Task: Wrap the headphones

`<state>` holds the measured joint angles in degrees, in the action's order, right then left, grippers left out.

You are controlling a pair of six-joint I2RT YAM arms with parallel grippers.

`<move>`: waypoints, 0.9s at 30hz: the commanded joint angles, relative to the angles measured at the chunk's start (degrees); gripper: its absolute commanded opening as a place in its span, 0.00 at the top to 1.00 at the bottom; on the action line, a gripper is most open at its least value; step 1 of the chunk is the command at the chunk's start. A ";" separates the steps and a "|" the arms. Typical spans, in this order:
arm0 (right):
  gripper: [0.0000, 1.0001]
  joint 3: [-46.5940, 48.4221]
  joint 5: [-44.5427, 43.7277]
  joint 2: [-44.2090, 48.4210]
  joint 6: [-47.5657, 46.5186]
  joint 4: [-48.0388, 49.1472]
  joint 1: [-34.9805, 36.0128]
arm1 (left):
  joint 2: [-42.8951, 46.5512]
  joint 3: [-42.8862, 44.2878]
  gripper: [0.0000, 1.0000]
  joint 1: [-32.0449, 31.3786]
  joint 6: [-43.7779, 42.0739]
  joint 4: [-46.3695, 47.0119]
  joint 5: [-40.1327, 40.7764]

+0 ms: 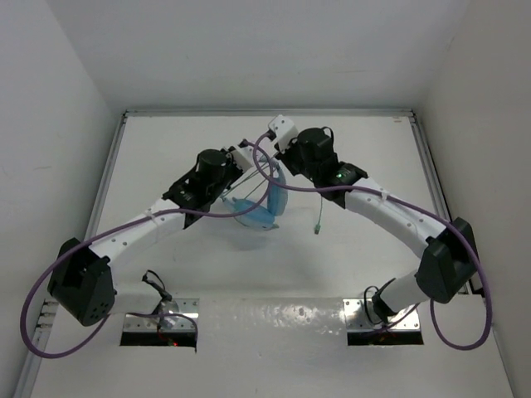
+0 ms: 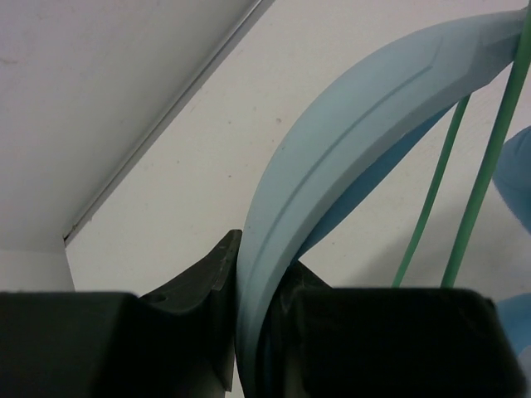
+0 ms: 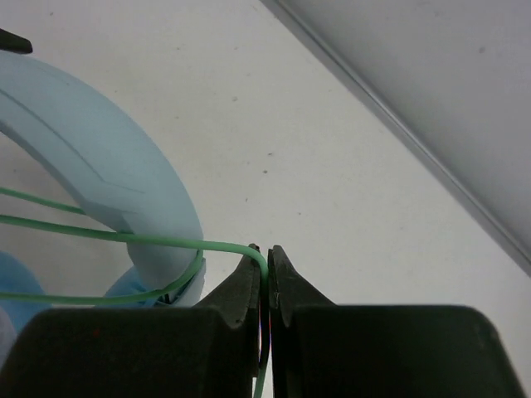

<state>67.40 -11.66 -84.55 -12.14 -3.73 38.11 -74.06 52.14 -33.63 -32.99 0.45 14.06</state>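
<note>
The headphones hang mid-wrap, cord partly wound.
The left gripper clamps the headband; the right gripper pinches the cord. Several loops cross the band, and the loose tail at four o'clock is yet to be wound.

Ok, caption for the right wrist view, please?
Right gripper shut on the thin pale green cord, whose strands cross the curved light blue headphone headband.

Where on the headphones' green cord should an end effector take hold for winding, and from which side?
Probably the free stretch of cord just past the headband, coming from outside the band's curve, jaws across the strand. It is thin and runs taut there, where the right end effector pinches it, while the left end effector clamps the headband.
</note>
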 commanded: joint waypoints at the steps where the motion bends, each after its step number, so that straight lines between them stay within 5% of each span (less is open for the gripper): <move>1: 1.00 2.66 -5.77 1.41 1.92 8.99 -9.08 | 2.52 1.47 1.00 1.55 -1.47 -11.68 0.00; 8: 1.00 -12.80 4.80 9.57 10.03 24.28 -13.23 | 1.82 7.80 1.00 1.55 7.59 -18.90 -0.79; 14: 1.00 -13.53 5.60 8.97 10.21 26.67 -14.46 | 2.60 8.68 1.00 1.55 7.68 -21.10 -2.19; 18: 1.00 -12.20 8.22 6.95 10.21 25.52 -14.90 | 4.19 10.26 1.00 1.55 8.29 -24.35 -11.76; 27: 0.77 -20.01 20.35 1.59 16.44 30.86 -15.17 | 3.40 21.16 1.00 1.55 17.79 -32.17 -20.13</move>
<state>50.11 7.01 -80.84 0.73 20.16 24.18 -73.47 68.53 -32.16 -19.11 -27.86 0.27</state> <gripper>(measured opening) 0.224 0.144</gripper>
